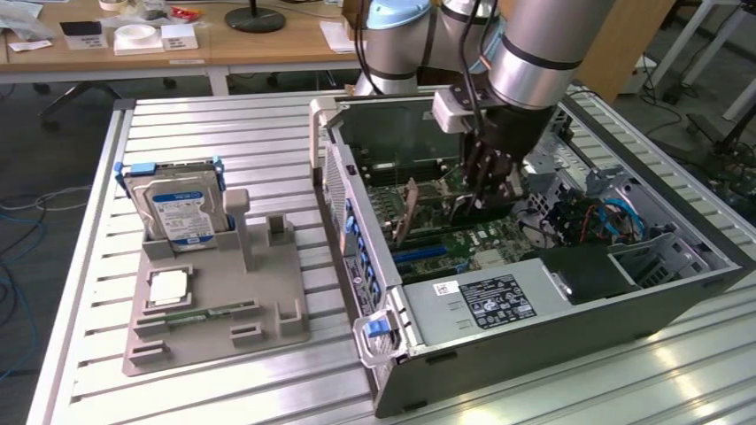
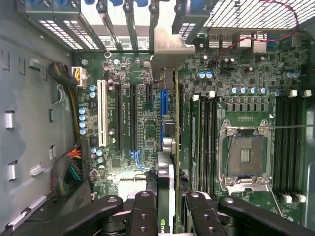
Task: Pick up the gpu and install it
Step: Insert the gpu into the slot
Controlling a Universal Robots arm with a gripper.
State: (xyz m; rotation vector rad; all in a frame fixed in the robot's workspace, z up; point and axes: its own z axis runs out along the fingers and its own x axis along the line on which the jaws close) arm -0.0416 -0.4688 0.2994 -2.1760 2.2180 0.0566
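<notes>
We saw the arm's black fingers (image 2: 143,212) pinching the gpu (image 2: 165,177), a thin flat dark-faced card on green board with a silvery bracket. It stood on edge over the green motherboard (image 2: 123,64), above its long blue slot.

Silver tubular arm (image 1: 534,44), pale-blue joint cap (image 1: 396,12), black cable (image 1: 468,62), black screw-studded fingers (image 2: 145,212)

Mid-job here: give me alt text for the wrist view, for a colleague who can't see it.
The hand grips the gpu edge-on over the motherboard inside the open computer case, the card lined up along a blue expansion slot. An empty CPU socket lies to one side of it, a white slot to the other.
</notes>
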